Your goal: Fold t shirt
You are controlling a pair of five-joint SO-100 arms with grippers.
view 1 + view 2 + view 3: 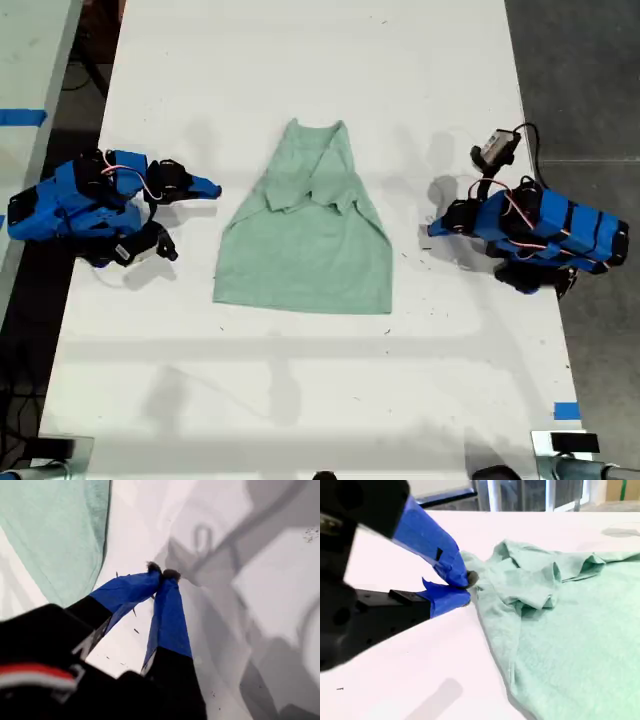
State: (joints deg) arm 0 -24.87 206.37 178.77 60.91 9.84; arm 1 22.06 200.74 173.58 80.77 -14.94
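Across the middle of the long white table (300,400) lies the small pale mint-green cloth t shirt (305,245), neck end toward twelve o'clock and hem toward six in the exterior view, both short sleeves folded inward over the chest. At three o'clock of the shirt sits the blue arm carrying my first gripper (162,573), its blue-taped jaws pressed together on nothing above bare tabletop, the garment's edge near but apart. At nine o'clock rests my second gripper (467,587), its jaws nearly closed, tips just beside the shirt's edge; whether they pinch cloth I cannot tell.
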